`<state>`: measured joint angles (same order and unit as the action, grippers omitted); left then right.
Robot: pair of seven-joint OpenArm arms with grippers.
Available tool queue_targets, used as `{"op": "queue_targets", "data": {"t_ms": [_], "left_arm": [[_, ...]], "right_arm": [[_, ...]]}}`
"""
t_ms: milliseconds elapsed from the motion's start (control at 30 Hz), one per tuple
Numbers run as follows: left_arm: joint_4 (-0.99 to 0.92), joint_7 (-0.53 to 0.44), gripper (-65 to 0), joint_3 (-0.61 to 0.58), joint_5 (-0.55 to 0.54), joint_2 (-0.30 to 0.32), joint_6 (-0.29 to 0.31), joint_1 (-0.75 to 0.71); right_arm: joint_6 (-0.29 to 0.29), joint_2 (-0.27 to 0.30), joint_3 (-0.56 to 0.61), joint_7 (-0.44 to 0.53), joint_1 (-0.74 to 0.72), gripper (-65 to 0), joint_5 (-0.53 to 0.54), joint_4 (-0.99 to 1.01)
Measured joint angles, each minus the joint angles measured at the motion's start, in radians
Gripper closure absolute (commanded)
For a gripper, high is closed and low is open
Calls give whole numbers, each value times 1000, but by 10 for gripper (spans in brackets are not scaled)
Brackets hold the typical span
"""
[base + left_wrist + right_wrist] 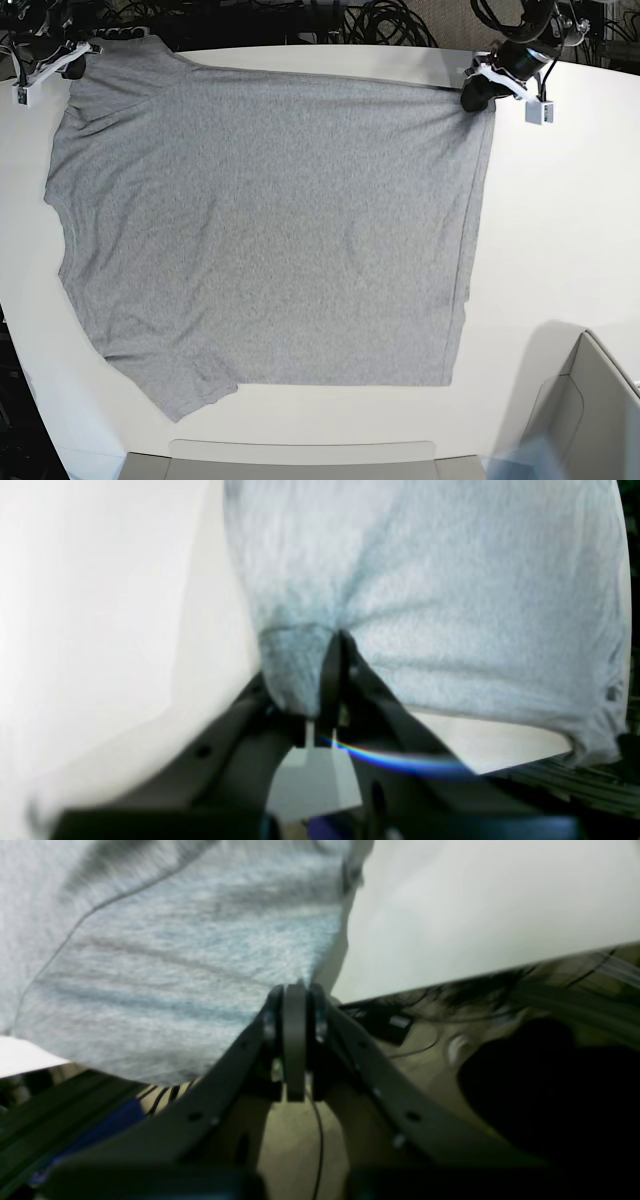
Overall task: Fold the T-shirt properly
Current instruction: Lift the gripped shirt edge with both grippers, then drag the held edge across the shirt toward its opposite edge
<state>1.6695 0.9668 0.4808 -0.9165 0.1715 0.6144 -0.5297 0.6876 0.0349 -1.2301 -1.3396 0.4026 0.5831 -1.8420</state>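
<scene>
White tabletop (560,230) fills the base view, cables and dark clutter behind its far edge. T-shirt (270,240) lies spread flat on it, plain grey side up, taking most of the surface, one sleeve at the near-left corner, hem running down the right side. Left gripper (478,92) is clamped on the shirt's far-right corner; wrist view shows jaws together with cloth (425,610) bunched between them. Right gripper (78,50) sits at the far-left corner, jaws closed (295,1005) right at the fabric edge; looks like it pinches the cloth, but the blur makes that uncertain. Judgement: light, soft, limp cotton, not fragile, sags and wrinkles if lifted, may slip from a thin pinch. Best held at corners or hem seams, both arms moving together to keep it taut.
</scene>
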Motion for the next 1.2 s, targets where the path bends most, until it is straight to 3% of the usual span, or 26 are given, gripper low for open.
{"op": "queue_targets", "data": {"t_ms": [333, 500, 667, 800, 867, 1000, 1200], "left_arm": [[145, -2, 0, 4, 1, -5, -13, -15], [145, 6, 0, 0, 1, -5, -186, -3], [151, 1, 0, -16, -4, 0, -283, 48], [163, 6, 0, -63, -6, 40, -374, 50], [190, 5, 0, -99, -2, 67, -455, 50], [230, -2, 0, -161, -3, 89, -572, 59], [245, -2, 0, -233, 0, 145, -654, 106]], "right_arm": [[0, -19, 4, -5, -57, 0, -12, -140], [0, -18, 4, -7, -85, 0, -11, -140], [0, -14, 4, -8, -148, 0, -91, -140], [0, -13, 36, -7, -182, 0, -129, -163], [0, -13, 78, -3, -181, 0, -139, -187], [0, -13, 153, 108, -186, 0, -212, -191], [0, -18, 220, 165, -203, 0, -269, -189]]}}
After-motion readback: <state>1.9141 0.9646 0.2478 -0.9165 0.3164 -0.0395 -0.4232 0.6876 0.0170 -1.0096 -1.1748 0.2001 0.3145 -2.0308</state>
